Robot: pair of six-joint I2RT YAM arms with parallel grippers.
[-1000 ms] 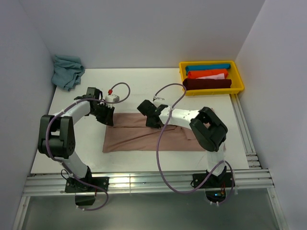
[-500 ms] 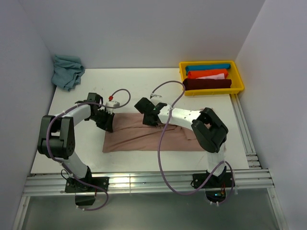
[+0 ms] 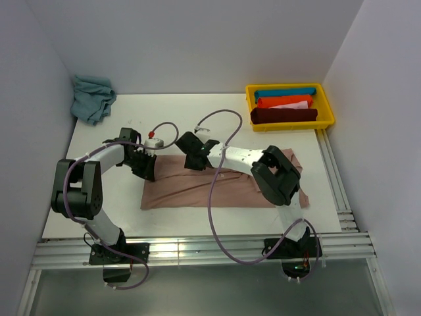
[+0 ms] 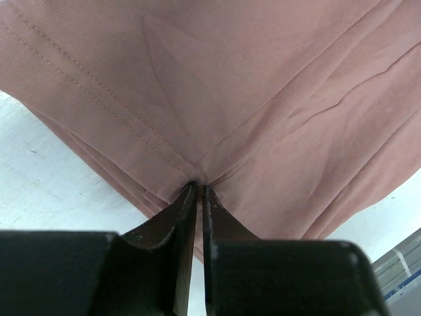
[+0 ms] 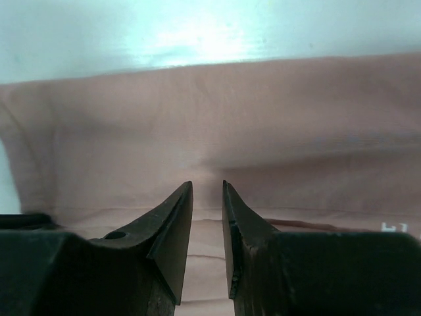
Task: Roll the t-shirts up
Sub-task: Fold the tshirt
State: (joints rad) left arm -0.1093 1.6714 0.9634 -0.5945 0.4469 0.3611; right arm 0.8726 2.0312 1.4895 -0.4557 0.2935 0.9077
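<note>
Within the last second the left pincer (image 4: 198,189) has clenched on the left end of the pink shirt (image 3: 197,189), which lies flat on the desk (image 3: 197,118). The right pincer (image 5: 207,194) has slid left along the shirt's far edge, slightly parted and empty. Rolling looks ready to start. Count: one pink shirt, four rolled shirts (image 3: 284,115) in one yellow bin (image 3: 289,127), and one crumpled teal cloth (image 3: 92,97).

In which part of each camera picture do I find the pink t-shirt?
Top external: pink t-shirt lies flat across the centre.
Left wrist: fills most of the picture.
Right wrist: covers the middle and lower part.
Shared landmark: white table bordering the cloth.
</note>
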